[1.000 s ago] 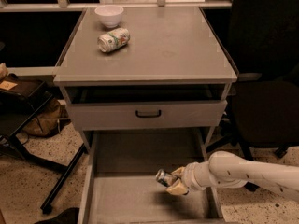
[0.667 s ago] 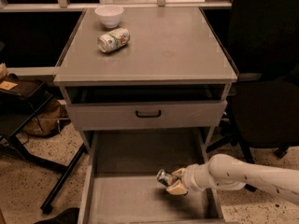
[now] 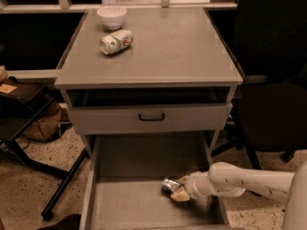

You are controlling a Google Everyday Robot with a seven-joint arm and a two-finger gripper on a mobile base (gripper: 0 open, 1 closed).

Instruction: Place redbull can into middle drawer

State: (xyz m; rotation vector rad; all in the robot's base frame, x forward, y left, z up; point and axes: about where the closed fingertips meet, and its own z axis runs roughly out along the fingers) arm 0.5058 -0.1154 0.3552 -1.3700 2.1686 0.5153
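The redbull can (image 3: pixel 168 185), small and shiny, lies low inside the pulled-out middle drawer (image 3: pixel 129 207), near its right side. My gripper (image 3: pixel 178 189) reaches in from the right on a white arm and is shut on the can, its tan fingers (image 3: pixel 181 195) around the can's right end. The can sits at or just above the drawer floor; I cannot tell whether it touches.
A grey drawer front with a black handle (image 3: pixel 151 117) is above the open drawer. On the cabinet top (image 3: pixel 182 47) lie a white can with green and red print (image 3: pixel 115 41) and a white bowl (image 3: pixel 112 17). A black chair (image 3: pixel 271 80) stands at the right, a dark stand leg (image 3: pixel 62 186) at the left.
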